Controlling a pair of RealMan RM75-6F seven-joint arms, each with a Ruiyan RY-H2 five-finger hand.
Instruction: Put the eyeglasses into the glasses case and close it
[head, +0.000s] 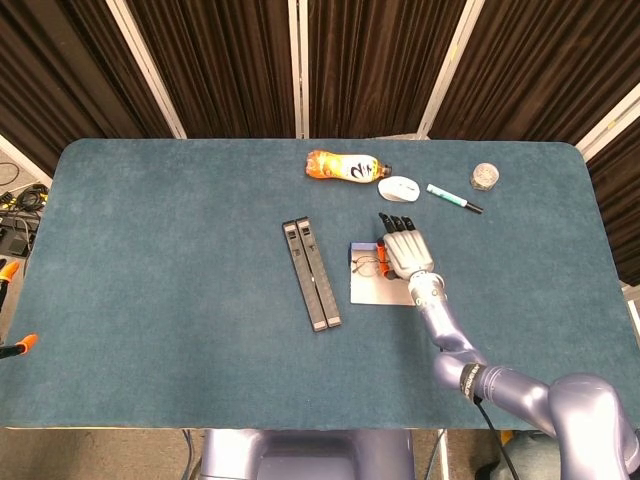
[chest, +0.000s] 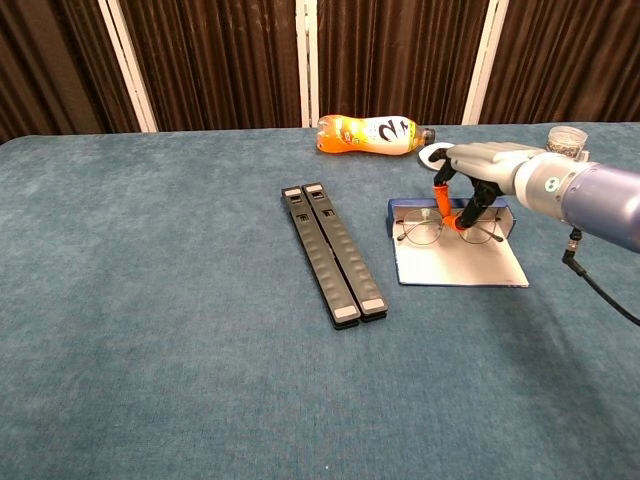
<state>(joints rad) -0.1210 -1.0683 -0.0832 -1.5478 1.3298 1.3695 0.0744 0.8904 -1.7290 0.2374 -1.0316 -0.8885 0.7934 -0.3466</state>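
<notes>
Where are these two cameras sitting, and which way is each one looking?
Head view: sits high, looks steeply down on the whole table; the right hand and its arm reach in from the bottom edge.
Chest view: sits lower, looks across the table toward the dark curtains; the right hand enters from the right.
Both show the same hand holding the eyeglasses over the open glasses case, and the orange bottle.

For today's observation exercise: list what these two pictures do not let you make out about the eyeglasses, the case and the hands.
- Head view: the right hand covers much of the eyeglasses; the grip is hidden.
- Chest view: whether the eyeglasses touch the glasses case is unclear; the frame is too thin.
- Left hand: outside both views.
- Pen label: too small.
</notes>
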